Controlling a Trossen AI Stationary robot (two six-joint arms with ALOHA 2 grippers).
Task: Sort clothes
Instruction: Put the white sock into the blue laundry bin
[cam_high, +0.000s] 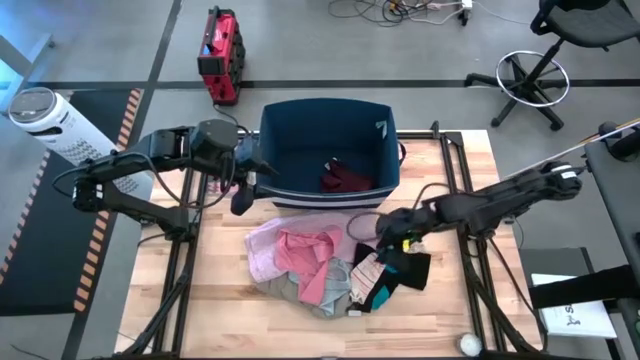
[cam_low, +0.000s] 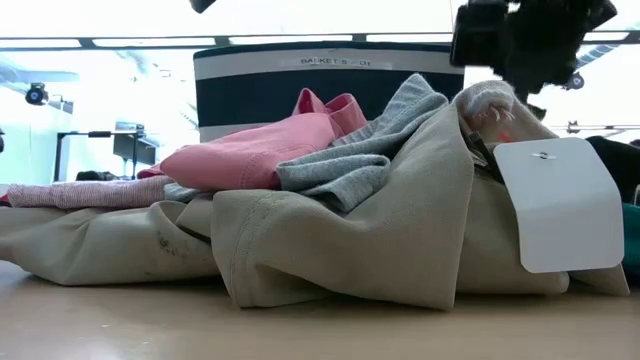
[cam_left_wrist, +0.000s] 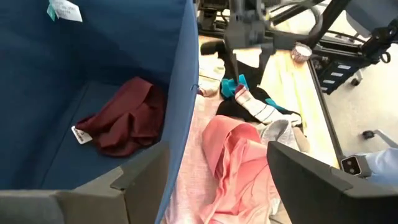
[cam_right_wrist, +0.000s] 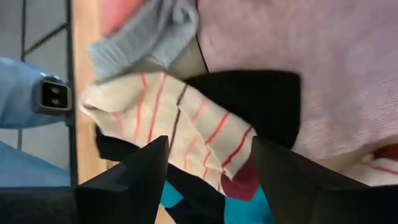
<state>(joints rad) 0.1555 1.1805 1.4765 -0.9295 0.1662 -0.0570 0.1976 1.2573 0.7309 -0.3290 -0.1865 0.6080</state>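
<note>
The clothes lie in a pile on the table in front of the navy bin (cam_high: 330, 140): pale pink (cam_high: 265, 250), coral pink (cam_high: 310, 262), grey-beige (cam_low: 380, 230), grey (cam_low: 350, 165), black (cam_high: 412, 265), teal (cam_high: 380, 297) and a striped sock (cam_right_wrist: 174, 124). A maroon garment (cam_left_wrist: 124, 118) lies on the bin's floor. My left gripper (cam_left_wrist: 217, 180) is open and empty at the bin's near left corner, its fingers standing either side of the bin's wall (cam_left_wrist: 180, 93). My right gripper (cam_right_wrist: 208, 168) is open, close above the striped sock at the pile's right part (cam_high: 385, 235).
A white tag (cam_low: 555, 205) hangs at the pile's near right side. A small white ball (cam_high: 468, 344) lies at the table's near right corner. A person's blue trouser legs show beyond the table's edge.
</note>
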